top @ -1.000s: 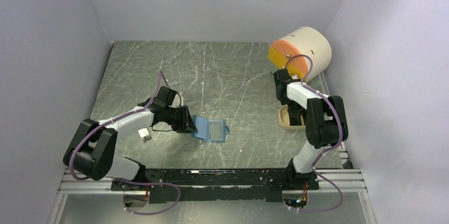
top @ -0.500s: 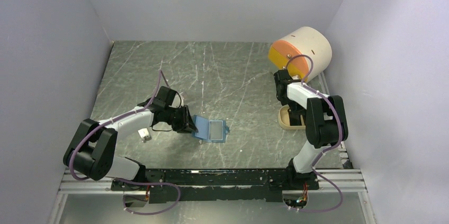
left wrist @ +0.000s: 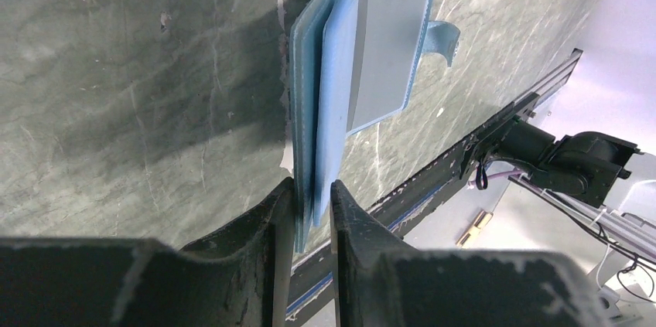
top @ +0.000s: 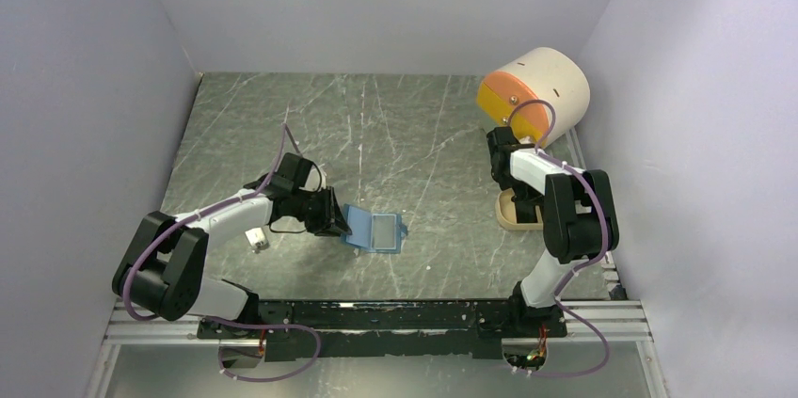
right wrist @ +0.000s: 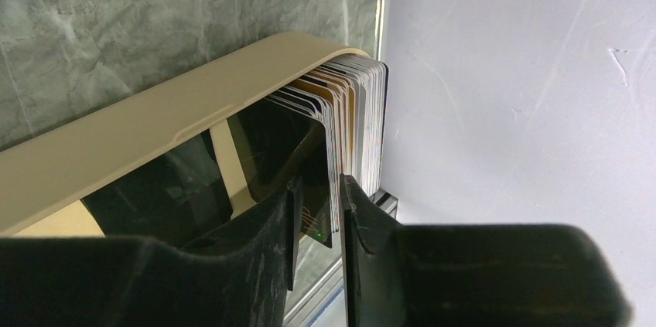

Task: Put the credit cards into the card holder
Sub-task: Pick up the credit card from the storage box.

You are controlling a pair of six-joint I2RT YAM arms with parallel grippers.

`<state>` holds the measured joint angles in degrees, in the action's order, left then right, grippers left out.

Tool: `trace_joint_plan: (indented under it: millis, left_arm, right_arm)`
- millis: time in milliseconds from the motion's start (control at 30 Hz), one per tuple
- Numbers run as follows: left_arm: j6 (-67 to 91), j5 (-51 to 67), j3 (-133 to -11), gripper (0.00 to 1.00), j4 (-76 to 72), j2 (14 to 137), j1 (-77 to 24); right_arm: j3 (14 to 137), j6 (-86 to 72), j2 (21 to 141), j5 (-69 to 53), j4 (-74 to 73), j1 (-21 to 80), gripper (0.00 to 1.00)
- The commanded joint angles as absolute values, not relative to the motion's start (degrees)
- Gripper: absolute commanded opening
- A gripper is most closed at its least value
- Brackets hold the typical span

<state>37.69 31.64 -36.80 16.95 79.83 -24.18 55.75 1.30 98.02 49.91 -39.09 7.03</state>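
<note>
Left gripper point(left wrist: 312, 203) clamping card holder point(left wrist: 387, 41) edge, holder lying open on table point(top: 423, 135) centre. Right gripper point(right wrist: 317, 203) straddling front of credit cards point(right wrist: 356, 110) standing in tan tray point(right wrist: 155, 126); pinch unclear. Should be isolating one card, lifting straight.

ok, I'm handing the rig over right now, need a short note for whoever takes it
Left gripper: shut on the near edge of the card holder, which lies open on the table.
Right gripper: down in the tan tray at the table's right edge, closing on the front of the stack of credit cards that stands on edge there.
Done: holder open and pinned. A grey panel shows inside it; I cannot tell whether it is a card or the lining.
Left: pull a card from the tray, carry it over, slide it into the holder, then repeat for the rest.
</note>
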Motion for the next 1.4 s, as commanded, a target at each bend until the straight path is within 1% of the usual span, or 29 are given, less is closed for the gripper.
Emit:
trace_joint_plan:
  millis: [0, 267, 533, 667, 800, 933, 1067, 1367]
  left_arm:
    - [36.8, 33.2, -36.8, 0.28, 16.0, 78.6, -23.6]
    - [36.8, 33.5, -36.7, 0.28, 15.9, 78.6, -23.6]
    - [36.8, 33.4, -36.6, 0.28, 15.5, 78.7, -23.6]
    - [36.8, 33.9, -36.8, 0.28, 15.3, 79.2, -23.6]
    - [36.9, 33.8, -37.2, 0.28, 15.4, 79.3, -23.6]
    - [36.9, 33.7, -37.0, 0.28, 15.6, 79.4, -23.5]
    - [36.9, 33.7, -36.9, 0.28, 15.8, 79.3, -23.6]
    - [36.6, 34.7, -38.1, 0.28, 17.4, 79.8, -23.5]
  right_arm:
    - [55.9, 0.4, 95.8, 52.1, -38.7, 6.3, 0.26]
    - [56.5, -0.2, 94.6, 51.6, -39.9, 6.6, 0.21]
    - [60.2, -1.7, 94.8, 48.9, -42.5, 7.5, 0.14]
    - [61.8, -3.3, 95.7, 47.3, -45.9, 9.1, 0.07]
    - [61.9, -3.4, 95.0, 44.6, -46.3, 9.3, 0.00]
    - [62.2, -3.9, 94.7, 42.7, -46.9, 9.4, 0.00]
    - [63.4, -5.5, 94.2, 38.1, -48.4, 9.7, 0.00]
    - [69.0, -11.8, 93.6, 32.3, -55.9, 12.4, 0.00]
